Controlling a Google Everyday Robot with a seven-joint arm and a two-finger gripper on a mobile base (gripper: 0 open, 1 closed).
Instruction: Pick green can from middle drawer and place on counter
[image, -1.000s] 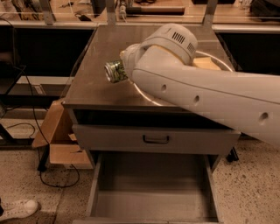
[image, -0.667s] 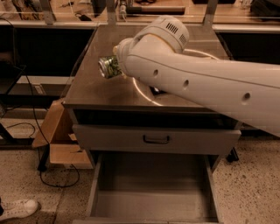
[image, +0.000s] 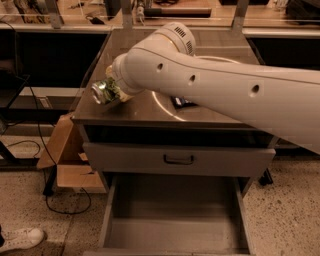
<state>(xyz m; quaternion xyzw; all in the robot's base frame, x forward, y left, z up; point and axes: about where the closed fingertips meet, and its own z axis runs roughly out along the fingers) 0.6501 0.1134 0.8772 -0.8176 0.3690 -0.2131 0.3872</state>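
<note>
My gripper (image: 114, 90) is at the end of the big white arm (image: 210, 90) that reaches across the counter (image: 131, 109) from the right. It is shut on the green can (image: 102, 92), which lies on its side with a silver end facing left. The can hangs just above the counter's front-left edge, just inside the left rim. The arm's wrist hides most of the gripper. The middle drawer (image: 175, 222) is pulled open below, and its grey floor is bare.
A closed drawer front with a dark bar handle (image: 178, 160) sits above the open drawer. A dark blue packet (image: 182, 102) lies on the counter under the arm. A cardboard box (image: 65, 157) and cables lie on the floor at left, and a shoe (image: 17, 239) at bottom left.
The arm has swung left and slightly forward with the can, carrying it from over the counter's left-middle part to its front-left edge.
</note>
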